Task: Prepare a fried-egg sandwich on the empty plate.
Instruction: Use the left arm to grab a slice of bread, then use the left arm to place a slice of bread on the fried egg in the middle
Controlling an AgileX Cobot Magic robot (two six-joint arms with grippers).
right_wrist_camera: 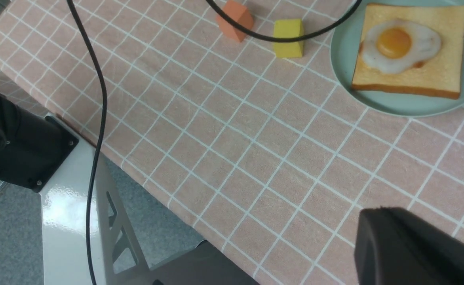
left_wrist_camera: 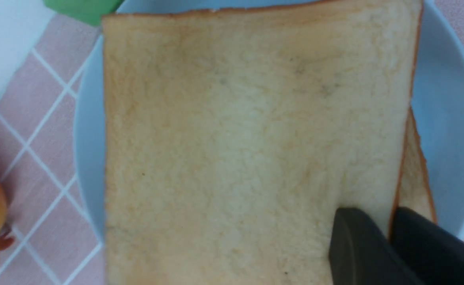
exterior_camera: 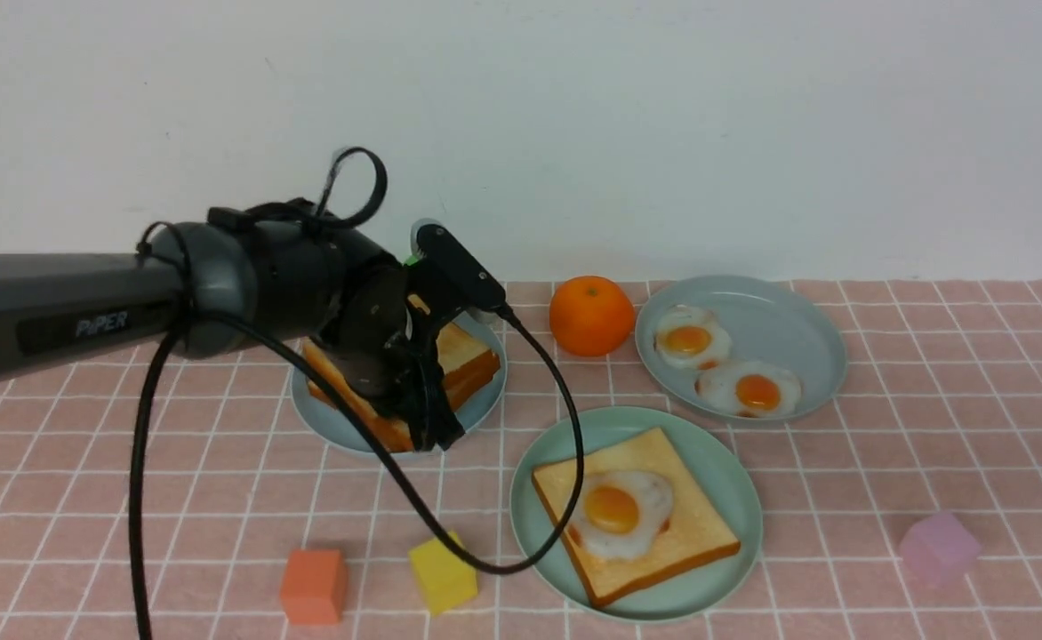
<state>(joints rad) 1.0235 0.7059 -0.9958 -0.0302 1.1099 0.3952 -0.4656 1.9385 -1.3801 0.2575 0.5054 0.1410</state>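
Left claw (left_wrist_camera: 383,227)'s pinching toast (left_wrist_camera: 255,130) by its edge, right claw (right_wrist_camera: 388,221)'s clenched. Egg-topped bread (exterior_camera: 681,524)'s on the green plate (exterior_camera: 734,569), cable (exterior_camera: 578,462) hanging across the view, orange (exterior_camera: 591,316) at plate's 12.

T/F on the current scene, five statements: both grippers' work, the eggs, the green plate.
1. The left gripper is closed on a toast slice. True.
2. The fried egg lies under the bread slice on the mint-green plate. False: it lies on top.
3. Two more fried eggs lie on a blue-grey plate. True.
4. The right gripper holds the yellow block. False: the block sits on the table.
5. The sandwich is finished. False: no top slice yet.
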